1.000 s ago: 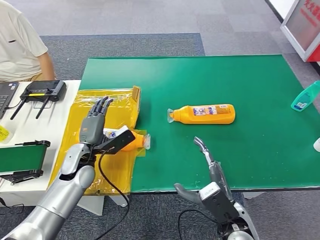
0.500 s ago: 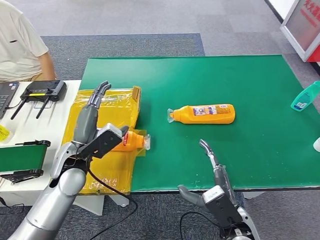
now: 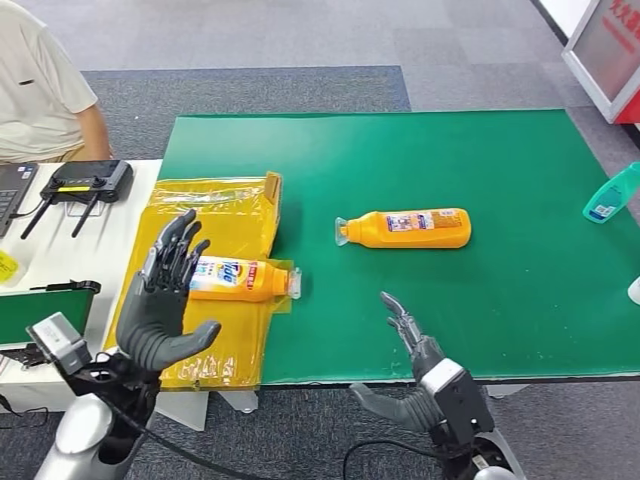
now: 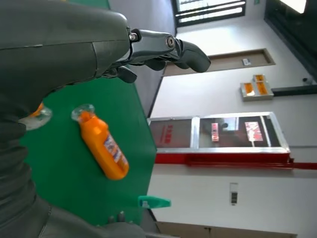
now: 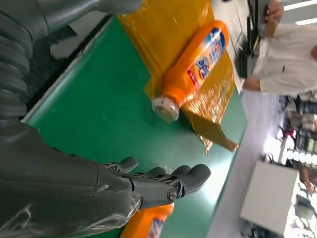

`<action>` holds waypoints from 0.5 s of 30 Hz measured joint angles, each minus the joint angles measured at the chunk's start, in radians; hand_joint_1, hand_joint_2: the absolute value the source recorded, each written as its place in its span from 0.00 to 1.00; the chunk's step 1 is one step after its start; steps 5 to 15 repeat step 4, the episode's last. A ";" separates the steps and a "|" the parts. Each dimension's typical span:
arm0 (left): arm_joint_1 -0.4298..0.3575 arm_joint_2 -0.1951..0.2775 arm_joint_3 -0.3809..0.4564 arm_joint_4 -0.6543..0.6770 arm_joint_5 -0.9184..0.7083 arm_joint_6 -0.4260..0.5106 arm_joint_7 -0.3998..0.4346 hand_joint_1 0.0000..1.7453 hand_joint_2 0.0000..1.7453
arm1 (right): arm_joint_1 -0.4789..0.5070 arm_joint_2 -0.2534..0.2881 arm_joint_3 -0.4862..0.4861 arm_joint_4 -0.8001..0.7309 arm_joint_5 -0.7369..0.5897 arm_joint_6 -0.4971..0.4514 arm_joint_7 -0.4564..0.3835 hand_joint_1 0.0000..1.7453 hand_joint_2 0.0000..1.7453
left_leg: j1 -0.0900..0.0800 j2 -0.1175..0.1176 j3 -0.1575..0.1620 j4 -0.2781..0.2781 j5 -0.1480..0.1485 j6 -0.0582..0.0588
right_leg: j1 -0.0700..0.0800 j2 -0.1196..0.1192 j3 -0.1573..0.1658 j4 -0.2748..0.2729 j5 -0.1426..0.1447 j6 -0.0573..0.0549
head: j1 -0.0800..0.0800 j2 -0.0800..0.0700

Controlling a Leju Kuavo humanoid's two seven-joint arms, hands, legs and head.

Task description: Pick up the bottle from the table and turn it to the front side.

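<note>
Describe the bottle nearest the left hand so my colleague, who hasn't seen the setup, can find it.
Start at the green mat; a yellow plastic sheet overlaps its left edge. The bottle lies on its side on that sheet, beside the left hand. Unlike the other orange bottle on bare green, it rests on yellow plastic.

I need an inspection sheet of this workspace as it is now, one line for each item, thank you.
Surface: green table mat, white side table.
Job's things: near orange bottle lying on yellow plastic sheet, label up; second orange bottle lying on the mat.
Clutter: teal bottle, black router.
Hands: left hand open beside the near bottle; right hand open, holding nothing.
Cables: black cable at the left arm.
Surroundings: seated person, grey carpet.
</note>
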 joint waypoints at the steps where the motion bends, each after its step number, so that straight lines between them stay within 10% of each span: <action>1: 0.028 0.003 0.015 -0.006 0.004 -0.013 -0.007 0.00 1.00 | -0.011 -0.002 -0.011 0.005 -0.024 0.025 0.016 0.00 1.00 | 0.000 0.000 0.000 0.000 0.000 0.000 | 0.000 0.000 0.000 0.000 0.000 0.000 | 0.000 0.000; 15: 0.090 0.003 0.053 -0.012 -0.020 -0.015 -0.032 0.00 1.00 | -0.040 -0.005 -0.044 0.018 -0.090 0.069 0.053 0.00 1.00 | 0.000 0.000 0.000 0.000 0.000 0.000 | 0.000 0.000 0.000 0.000 0.000 0.000 | 0.000 0.000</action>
